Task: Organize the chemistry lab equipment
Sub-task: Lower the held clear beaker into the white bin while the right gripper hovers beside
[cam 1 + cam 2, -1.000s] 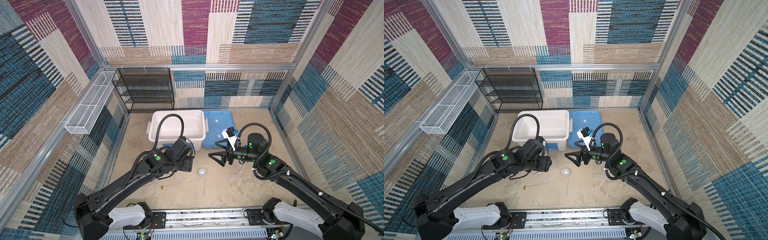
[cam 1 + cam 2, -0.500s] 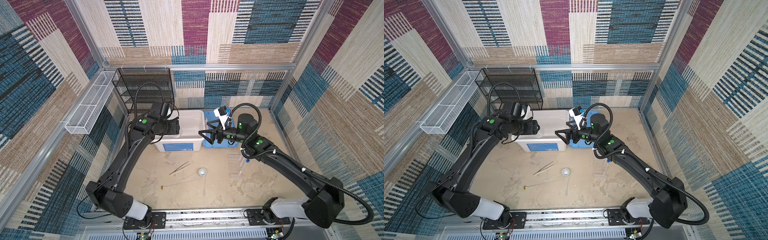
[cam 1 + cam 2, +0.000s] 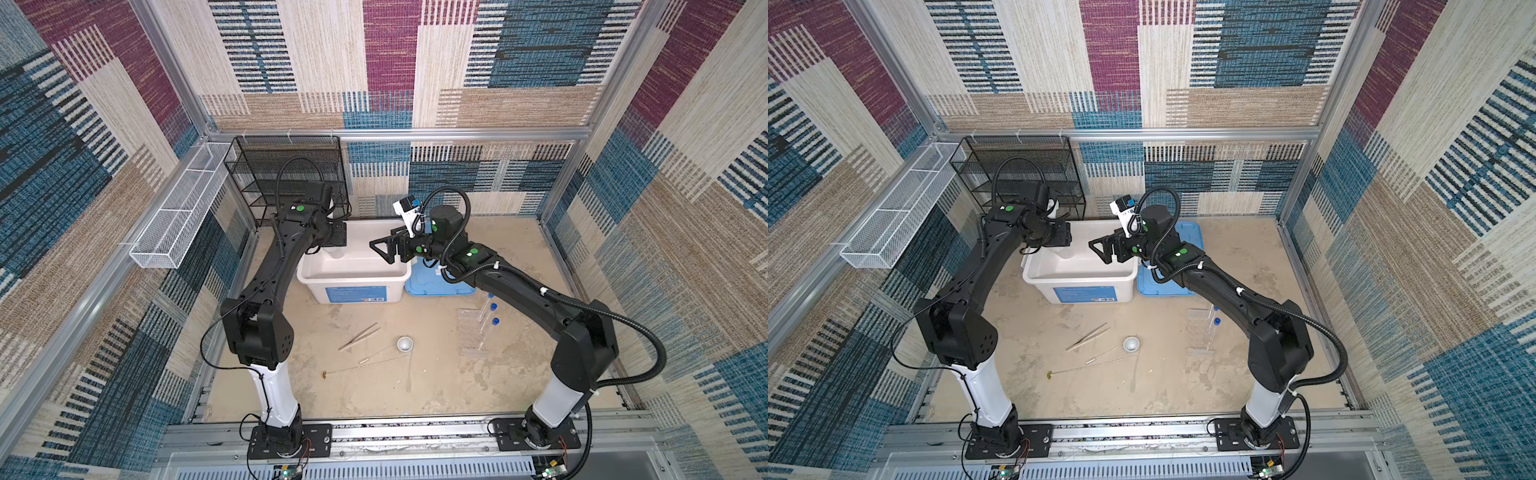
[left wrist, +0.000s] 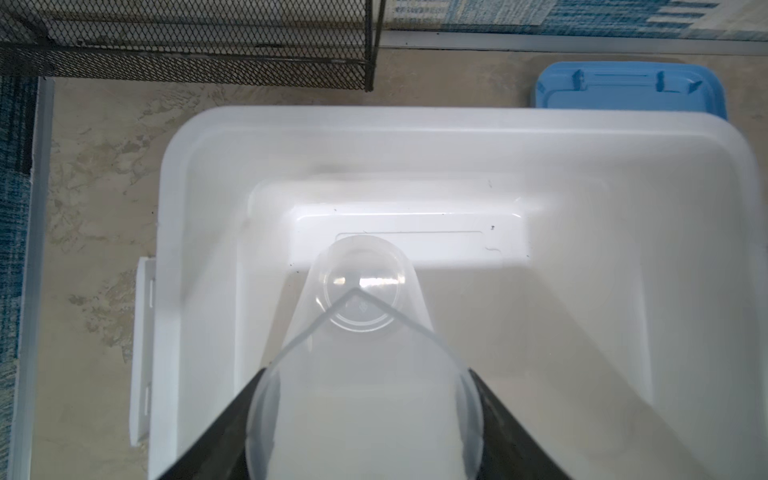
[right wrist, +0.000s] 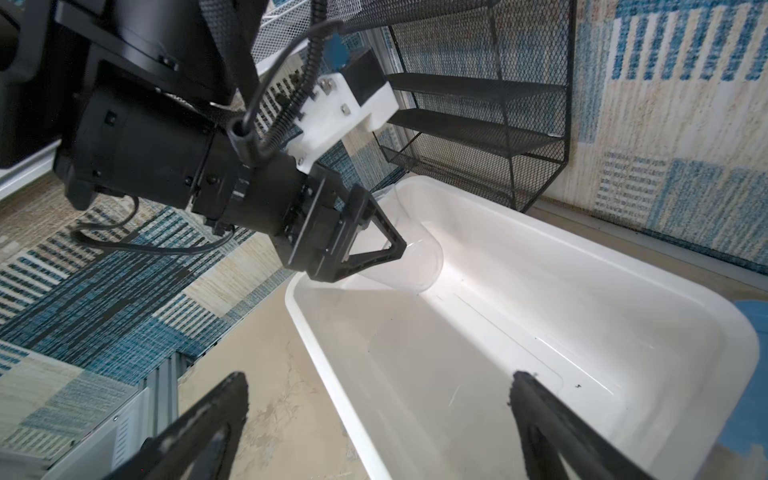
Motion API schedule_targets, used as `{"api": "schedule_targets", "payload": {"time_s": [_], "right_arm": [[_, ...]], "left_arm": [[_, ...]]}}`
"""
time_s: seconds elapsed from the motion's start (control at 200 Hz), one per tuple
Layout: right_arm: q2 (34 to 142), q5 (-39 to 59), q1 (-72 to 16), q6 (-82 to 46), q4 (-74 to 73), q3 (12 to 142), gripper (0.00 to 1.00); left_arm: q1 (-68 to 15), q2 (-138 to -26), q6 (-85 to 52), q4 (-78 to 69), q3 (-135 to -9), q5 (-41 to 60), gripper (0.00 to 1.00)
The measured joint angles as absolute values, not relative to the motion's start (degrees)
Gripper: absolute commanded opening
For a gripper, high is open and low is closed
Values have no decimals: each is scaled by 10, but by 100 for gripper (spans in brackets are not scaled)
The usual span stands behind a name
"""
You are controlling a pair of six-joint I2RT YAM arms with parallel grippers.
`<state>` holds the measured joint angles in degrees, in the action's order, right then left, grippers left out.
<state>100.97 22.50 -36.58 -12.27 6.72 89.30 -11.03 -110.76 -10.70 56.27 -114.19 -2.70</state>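
I see the clear beaker [image 5: 409, 266] held tilted over the white bin [image 5: 540, 232] by my left hand [image 5: 374, 245]. On the tabletop [image 3: 457, 382] lie tweezers [image 3: 359, 336], thin rods [image 3: 365, 366], a small cup [image 3: 404, 344], and blue-capped tubes [image 3: 487, 322] on a clear rack [image 3: 471, 332].

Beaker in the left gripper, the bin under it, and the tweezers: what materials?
Beaker: clear, slightly frosted, likely plastic; the bin shows through it. Bin: glossy white plastic, probably, with soft rounded corners and glare. Tweezers: thin, grey, shiny, likely metal. Left gripper clamps the beaker.
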Motion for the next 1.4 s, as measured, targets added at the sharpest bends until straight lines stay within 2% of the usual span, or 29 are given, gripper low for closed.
{"api": "schedule_targets", "payload": {"time_s": [0.421, 1.037, 1.402], "right_arm": [[1138, 194, -378, -117, 129, 1014, 99], [1151, 199, -378, -104, 126, 1004, 99], [1149, 199, -378, -104, 117, 981, 99]], "left_arm": [[-96, -1204, -103, 562, -1158, -42, 70], [-98, -1231, -108, 504, -1110, -40, 71], [-98, -1233, -109, 481, -1090, -39, 75]]}}
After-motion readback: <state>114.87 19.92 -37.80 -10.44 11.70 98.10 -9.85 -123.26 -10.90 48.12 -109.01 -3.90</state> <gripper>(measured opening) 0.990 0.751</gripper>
